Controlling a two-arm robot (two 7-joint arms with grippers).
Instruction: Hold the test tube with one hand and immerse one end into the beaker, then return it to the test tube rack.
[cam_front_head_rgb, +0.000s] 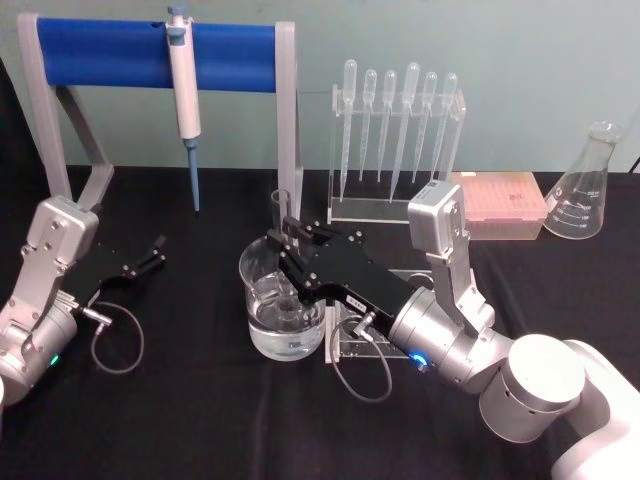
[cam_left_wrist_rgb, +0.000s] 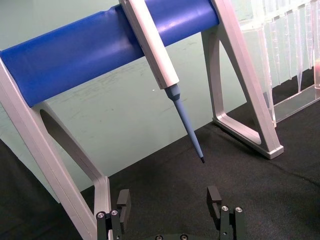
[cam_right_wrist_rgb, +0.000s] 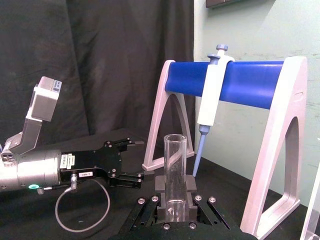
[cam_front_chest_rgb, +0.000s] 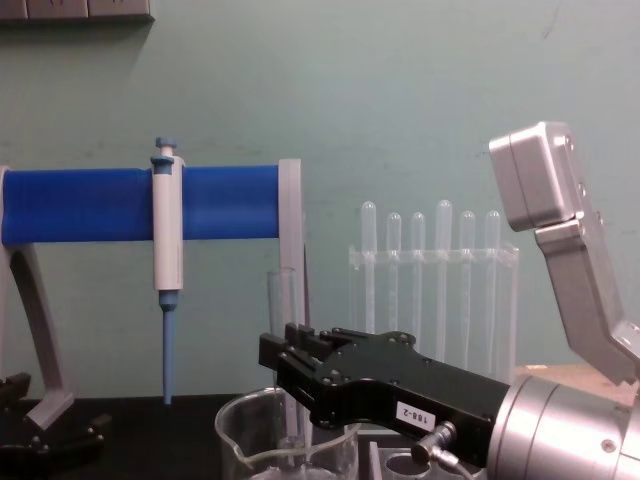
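Right hand (cam_front_head_rgb: 285, 236), at the end of the right arm (cam_front_head_rgb: 450, 340) reaching in from lower right, is clamped on the tube (cam_front_head_rgb: 279, 208). Right wrist view shows the glass pinched btwn the pads (cam_right_wrist_rgb: 161, 186), tube upright. Tube's lower part sits inside the beaker (cam_front_head_rgb: 284, 300), seemingly toward its far side. Beaker is part-filled w/ water. Can't tell for sure if the tip is under the surface: hand blocks it from above, and it's glass over glass from the side. Prob. the dip step, at or near the low point.

Rack (cam_front_head_rgb: 343, 345) is just right of beaker, partly under the arm, w/ a cable (cam_front_head_rgb: 360, 375) looping beside it. Left hand (cam_front_head_rgb: 153, 250) is parked low over the tabletop (cam_front_head_rgb: 200, 420) at far left, fingers apart, holding nothing. Pipettor (cam_front_head_rgb: 183, 85) hangs on the stand (cam_front_head_rgb: 150, 55) behind.

Risks:
- Tube looks close to beaker wall, so any sideways move before it clears the rim could knock glass on glass, chip it or drag the beaker.
- Wet smooth glass + two-finger pinch: tube may slip or tilt.
- Rack slots are hidden under the arm, so a misaligned descent could jam tube on rack top.
- Cable could snag the rack.
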